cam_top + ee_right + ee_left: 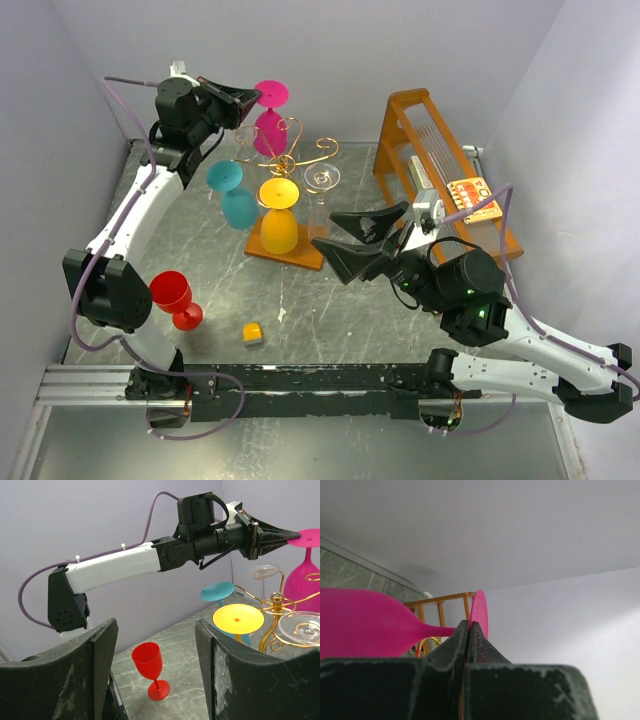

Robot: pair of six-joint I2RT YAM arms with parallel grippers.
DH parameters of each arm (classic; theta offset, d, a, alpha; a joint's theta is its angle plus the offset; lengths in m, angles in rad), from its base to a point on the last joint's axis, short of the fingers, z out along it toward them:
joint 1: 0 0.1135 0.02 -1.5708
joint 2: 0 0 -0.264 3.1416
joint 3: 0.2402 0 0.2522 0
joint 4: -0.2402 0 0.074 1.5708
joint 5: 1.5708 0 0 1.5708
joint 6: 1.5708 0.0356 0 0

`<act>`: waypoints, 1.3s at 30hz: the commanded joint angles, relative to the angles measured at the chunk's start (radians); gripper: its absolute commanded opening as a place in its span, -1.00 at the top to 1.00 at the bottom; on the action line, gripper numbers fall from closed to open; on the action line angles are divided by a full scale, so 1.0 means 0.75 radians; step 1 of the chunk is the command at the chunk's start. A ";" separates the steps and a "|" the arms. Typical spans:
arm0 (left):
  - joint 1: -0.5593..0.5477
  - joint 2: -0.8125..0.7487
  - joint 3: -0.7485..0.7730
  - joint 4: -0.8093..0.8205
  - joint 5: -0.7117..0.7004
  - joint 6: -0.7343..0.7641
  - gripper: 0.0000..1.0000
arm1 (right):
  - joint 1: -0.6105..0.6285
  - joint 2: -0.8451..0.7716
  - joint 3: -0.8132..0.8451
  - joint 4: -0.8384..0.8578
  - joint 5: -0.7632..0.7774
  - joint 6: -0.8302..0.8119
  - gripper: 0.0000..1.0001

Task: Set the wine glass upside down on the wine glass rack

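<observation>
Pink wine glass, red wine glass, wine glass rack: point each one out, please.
pink wine glass [270,132], top external view, on its bowl.
red wine glass [147,661], right wrist view, on its bowl.
wine glass rack [275,600], right wrist view, on the central gold knob.

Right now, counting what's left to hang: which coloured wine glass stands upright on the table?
The red wine glass, bowl-up near the left arm; teal glass, yellow glass and magenta glass are foot-up at the gold wire rack.
</observation>
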 commanded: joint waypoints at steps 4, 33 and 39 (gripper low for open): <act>-0.009 -0.074 -0.030 0.029 0.034 0.006 0.86 | -0.002 -0.023 -0.012 0.028 -0.009 0.013 -0.26; -0.019 -0.141 -0.108 0.006 0.093 0.080 0.86 | -0.003 -0.017 -0.022 0.043 -0.012 0.030 -0.26; -0.028 -0.146 -0.130 0.025 0.122 0.074 0.86 | -0.002 -0.014 -0.022 0.044 -0.014 0.034 -0.26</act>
